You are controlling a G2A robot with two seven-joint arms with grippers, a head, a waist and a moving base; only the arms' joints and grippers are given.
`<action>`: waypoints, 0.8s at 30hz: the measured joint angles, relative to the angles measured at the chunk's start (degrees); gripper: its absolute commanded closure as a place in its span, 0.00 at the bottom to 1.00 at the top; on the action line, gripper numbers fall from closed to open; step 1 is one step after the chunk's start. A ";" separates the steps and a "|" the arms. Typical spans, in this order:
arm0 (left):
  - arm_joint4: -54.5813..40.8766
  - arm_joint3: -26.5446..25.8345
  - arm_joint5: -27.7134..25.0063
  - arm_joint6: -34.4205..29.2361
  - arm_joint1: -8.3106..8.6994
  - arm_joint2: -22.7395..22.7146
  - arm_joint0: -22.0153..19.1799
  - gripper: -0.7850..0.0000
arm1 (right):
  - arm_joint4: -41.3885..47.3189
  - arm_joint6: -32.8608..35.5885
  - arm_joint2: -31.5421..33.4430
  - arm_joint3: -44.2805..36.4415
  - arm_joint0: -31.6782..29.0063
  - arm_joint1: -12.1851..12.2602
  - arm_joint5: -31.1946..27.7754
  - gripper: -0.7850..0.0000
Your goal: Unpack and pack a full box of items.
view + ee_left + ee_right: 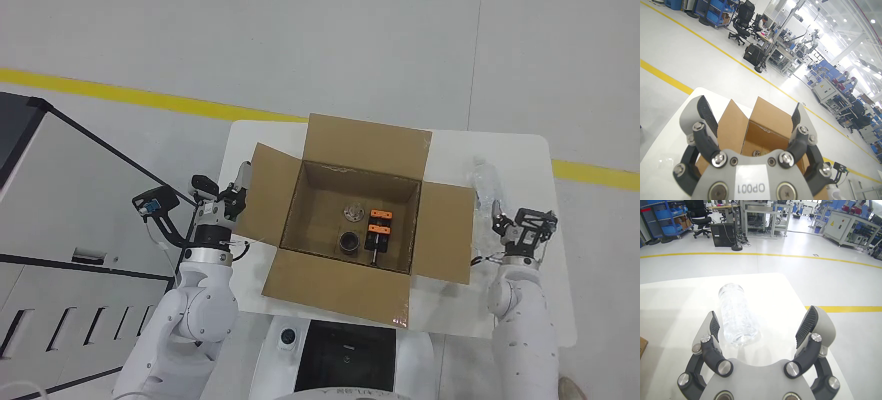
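Your box [368, 148] sits open in the middle of the white table [520, 155], all four flaps folded outward. On its floor you have a round metal part [352, 212], a dark ring [347, 243] just beside it, and an orange-and-black piece [379, 228] next to both. A clear bottle [486, 185] lies on its side on the table outside the box, near the right flap.

Your left arm is bent at the table's left edge. The left gripper [236, 192] is just beside the left flap, aimed across the box. Its fingers are spread wide with nothing between them (the left wrist view looks over that flap at the metal part on the floor). That raised flap stands between the gripper and the items inside.

Your right arm stands at the table's right side, with the right gripper [762, 311] low over the tabletop and its fingers likewise spread and empty. The bottle lies lengthwise just ahead of them, much nearer one pad [715, 324] than the other. You cannot tell whether that pad touches it.
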 measured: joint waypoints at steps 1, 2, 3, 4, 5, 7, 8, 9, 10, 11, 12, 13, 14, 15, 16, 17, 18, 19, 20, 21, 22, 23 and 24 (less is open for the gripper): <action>0.00 0.00 0.00 0.00 0.00 0.00 0.00 0.00 | 0.07 1.76 -0.04 -0.11 0.62 0.09 0.30 0.00; 0.00 0.00 0.00 0.00 0.00 0.00 0.00 0.00 | 0.33 2.87 -0.10 -0.16 1.10 0.14 0.33 0.00; 0.00 0.00 0.00 0.00 0.00 0.00 0.00 0.00 | 0.81 3.88 -0.13 -0.24 1.54 0.19 0.10 0.00; 0.00 0.00 0.00 0.00 0.00 0.00 0.00 0.00 | 1.42 4.92 -0.14 -0.55 2.02 0.29 -0.50 0.00; 0.00 0.00 0.00 0.00 0.00 0.00 0.00 0.00 | 1.72 5.27 -0.12 -1.00 2.20 0.38 -1.11 0.00; 0.00 0.00 0.00 0.00 0.00 0.00 0.00 0.00 | 1.71 4.53 -0.10 -2.76 1.84 0.62 -2.52 0.00; 0.00 0.00 0.00 0.00 0.00 0.00 0.00 0.00 | 1.79 4.10 -0.06 -3.68 1.50 0.70 -2.97 0.00; 0.00 0.00 0.00 0.00 0.00 0.00 0.00 0.00 | 2.16 3.89 0.05 -4.72 1.15 0.76 -3.31 0.00; 0.00 0.00 0.00 0.00 0.00 0.00 0.00 0.00 | 2.74 3.58 0.24 -6.61 0.58 0.85 -3.91 0.00; 0.00 0.00 0.00 0.00 0.00 0.00 0.00 0.00 | 2.86 3.04 0.46 -8.51 -0.06 0.93 -4.36 0.00; 0.00 0.00 0.00 0.00 0.00 0.00 0.00 0.00 | 3.09 2.33 0.77 -10.76 -0.95 1.02 -4.88 0.00; 0.00 0.00 0.00 0.00 0.00 0.00 0.00 0.00 | 3.93 1.50 1.44 -14.24 -2.35 1.14 -5.79 0.00; 0.00 0.00 0.00 0.00 0.00 0.00 0.00 0.00 | 4.74 1.05 2.10 -17.13 -3.46 1.23 -6.53 0.00; 0.00 0.00 0.00 0.00 0.00 0.00 0.00 0.00 | 5.71 0.79 2.93 -20.18 -4.57 1.34 -7.28 0.00; 0.00 0.00 0.00 0.00 0.00 0.00 0.00 0.00 | 7.22 0.74 4.30 -24.25 -5.94 1.48 -8.01 0.00; 0.00 0.00 0.00 0.00 0.00 0.00 0.00 0.00 | 8.22 0.89 5.42 -27.18 -6.81 1.59 -8.21 0.00; 0.00 0.00 0.00 0.00 0.00 0.00 0.00 0.00 | 9.06 1.09 6.49 -29.95 -7.51 1.70 -8.39 0.00; 0.00 0.00 0.00 0.00 0.00 0.00 0.00 0.00 | 10.10 1.29 7.76 -33.29 -8.19 1.84 -8.78 0.00; 0.00 0.00 0.00 0.00 0.00 0.00 0.00 0.00 | 10.82 1.45 8.54 -35.49 -8.59 1.93 -9.15 0.00; 0.00 0.00 0.00 0.00 0.00 0.00 0.00 0.00 | 11.44 1.75 9.09 -37.47 -8.95 2.01 -9.68 0.00; 0.00 0.00 0.00 0.00 0.00 0.00 0.00 0.00 | 12.19 2.32 9.44 -39.74 -9.25 2.13 -10.70 0.00; 0.00 0.00 0.00 0.00 0.00 0.00 0.00 0.00 | 12.65 2.83 9.44 -41.16 -9.32 2.20 -11.45 0.00; 0.00 0.00 0.00 0.00 0.00 0.00 0.00 0.00 | 12.91 3.47 9.16 -42.37 -9.27 2.28 -12.21 0.00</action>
